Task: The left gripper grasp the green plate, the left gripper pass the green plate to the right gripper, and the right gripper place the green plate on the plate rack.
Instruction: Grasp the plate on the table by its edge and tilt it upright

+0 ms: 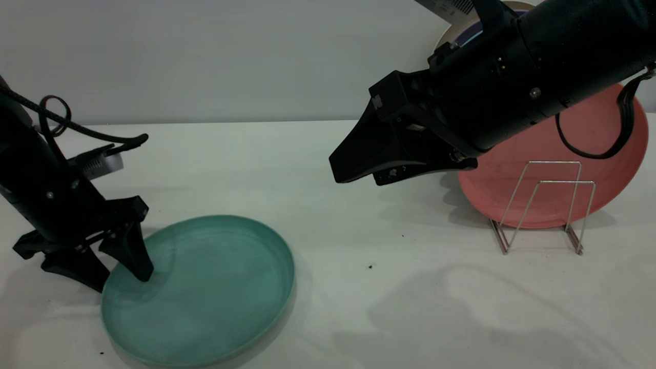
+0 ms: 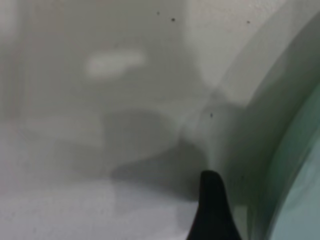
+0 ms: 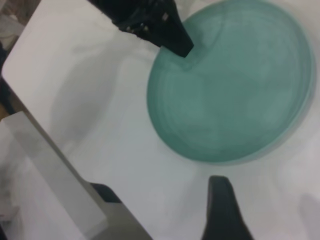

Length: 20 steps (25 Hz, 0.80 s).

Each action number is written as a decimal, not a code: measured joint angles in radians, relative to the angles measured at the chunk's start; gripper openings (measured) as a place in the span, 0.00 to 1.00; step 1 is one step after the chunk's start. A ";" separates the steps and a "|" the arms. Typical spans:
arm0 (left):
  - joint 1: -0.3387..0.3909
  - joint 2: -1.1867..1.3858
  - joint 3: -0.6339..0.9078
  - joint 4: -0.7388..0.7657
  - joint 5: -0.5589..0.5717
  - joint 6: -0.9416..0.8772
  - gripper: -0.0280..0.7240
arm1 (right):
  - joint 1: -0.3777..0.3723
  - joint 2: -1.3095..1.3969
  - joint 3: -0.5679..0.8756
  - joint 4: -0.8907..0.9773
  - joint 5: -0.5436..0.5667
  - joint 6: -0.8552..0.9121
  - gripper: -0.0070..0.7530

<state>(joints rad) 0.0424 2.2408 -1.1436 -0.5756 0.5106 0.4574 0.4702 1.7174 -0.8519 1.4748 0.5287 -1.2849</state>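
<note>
writing: none I can read anywhere
my left gripper (image 1: pixel 124 279): tilted down, jaws spread, straddling green plate (image 1: pixel 205 297) rim
my right gripper (image 1: pixel 353 174): hovering, can't tell

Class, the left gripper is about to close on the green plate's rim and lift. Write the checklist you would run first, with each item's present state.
1. Left gripper straddles the rim, one finger inside the green plate, one outside: ok.
2. Jaws open enough to take the rim: ok.
3. Plate lies flat on the table, nothing on it: ok.
4. Outer finger below the rim edge: cannot tell, the views do not show its tip against the rim.
5. Right gripper held above the table, off the plate, ready for the handover: ok.
6. Plate rack has a free front slot; the pink plate leans behind it: ok.
</note>
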 joint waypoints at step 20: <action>-0.001 0.030 -0.033 -0.062 0.074 0.101 0.08 | -0.102 0.050 -0.004 0.000 0.092 0.142 0.66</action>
<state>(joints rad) 0.0412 2.2706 -1.1767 -0.6379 0.5848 0.5583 0.3681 1.7672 -0.8560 1.4744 0.6206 -1.1426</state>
